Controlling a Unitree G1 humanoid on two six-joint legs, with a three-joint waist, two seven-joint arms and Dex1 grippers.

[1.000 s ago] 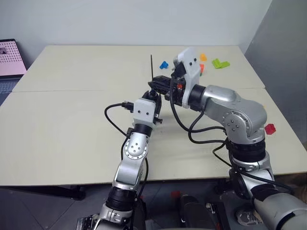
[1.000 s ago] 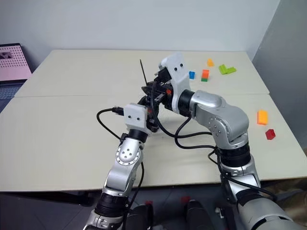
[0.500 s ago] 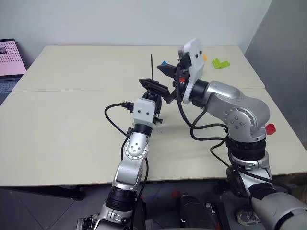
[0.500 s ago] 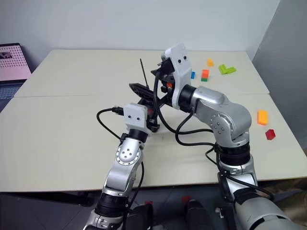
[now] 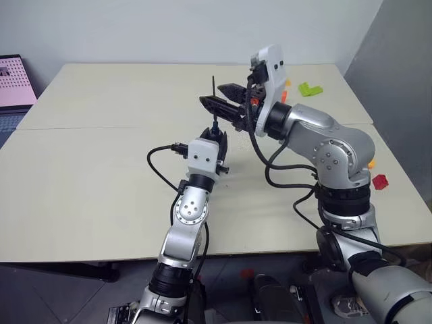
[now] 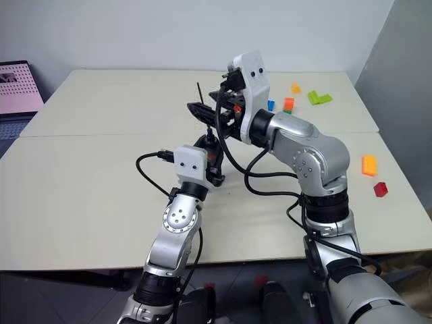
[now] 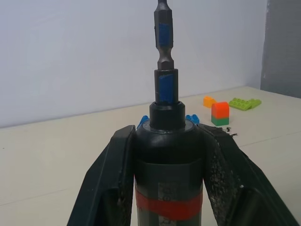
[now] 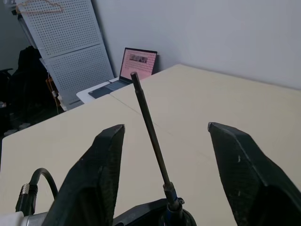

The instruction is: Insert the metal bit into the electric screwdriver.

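Metal bit (image 7: 164,56) seated upright in the tip of the electric screwdriver (image 7: 168,174); left end effector (image 7: 167,179) clamped on the screwdriver above the tabletop (image 5: 101,169); right end effector (image 8: 162,165) spread apart, empty, straddling the bit; insertion apparently complete.

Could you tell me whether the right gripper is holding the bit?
No, the right gripper is open, its fingers clear of the bit on both sides.

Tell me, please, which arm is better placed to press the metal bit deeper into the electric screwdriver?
The right. Its gripper is open beside the metal bit, which stands in the tip of the electric screwdriver. The left gripper is shut on the screwdriver, so it is occupied.
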